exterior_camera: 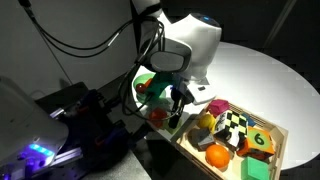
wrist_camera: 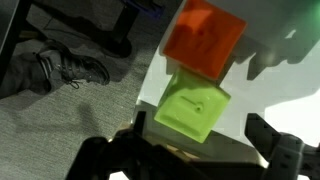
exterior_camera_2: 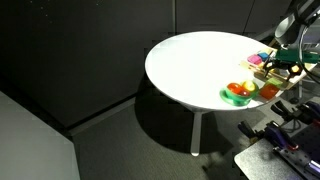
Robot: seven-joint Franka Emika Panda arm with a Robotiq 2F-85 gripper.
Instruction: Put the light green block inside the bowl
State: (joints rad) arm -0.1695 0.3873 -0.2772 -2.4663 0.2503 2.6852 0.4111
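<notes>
The pincer (wrist_camera: 198,145) enters from the bottom edge with its 2 fingers (wrist_camera: 280,150) spread wide. The light green block (wrist_camera: 193,105) sits between them and touches neither. 1 orange cube (wrist_camera: 205,38) lies just beyond it. Both sit at the edge of the white counter (wrist_camera: 290,90), with grey floor (wrist_camera: 60,120) to the left.

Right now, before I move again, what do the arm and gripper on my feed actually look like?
The arm is white with bulky rounded joint housings. Black cables loop away from it. The gripper is black; in the wrist view its fingers look dark and blocky. No markings are legible.
</notes>
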